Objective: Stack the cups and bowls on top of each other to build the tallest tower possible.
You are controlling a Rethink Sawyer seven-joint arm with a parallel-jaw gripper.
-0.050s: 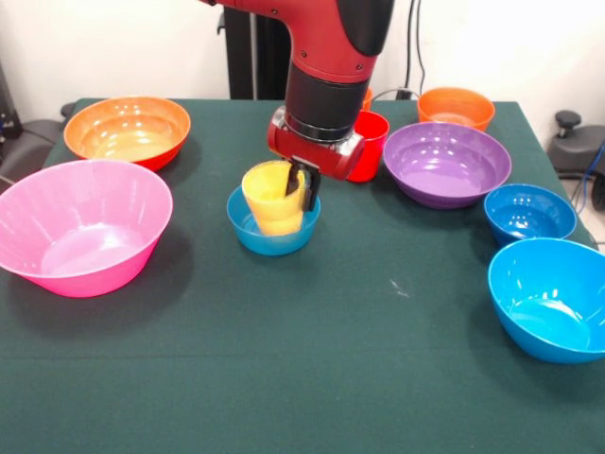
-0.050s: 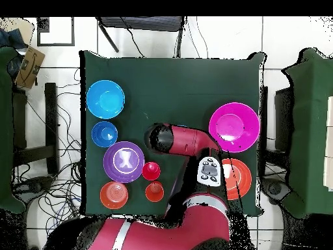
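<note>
Dark green table cover (image 1: 312, 378): cloth, matt, w/ small pale specks. Large pink plastic bowl (image 1: 80, 227): glossy, translucent-looking, ribbed wall. Medium purple plastic bowl (image 1: 446, 163) and bright blue plastic bowl (image 1: 553, 298): smooth, glossy, highlights inside. Yellow plastic cup (image 1: 272, 197): smooth, semi-gloss. Red arm shell (image 1: 326, 33): glossy.

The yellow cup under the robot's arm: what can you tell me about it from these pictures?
The yellow cup is a small plain tumbler, seemingly of smooth plastic, narrower than every bowl. It stands mouth up, tilted slightly, inside a small blue bowl near the table's middle. The gripper reaches down at its rim, with one dark finger inside and one outside the wall. The overhead view hides the cup beneath the arm.
</note>
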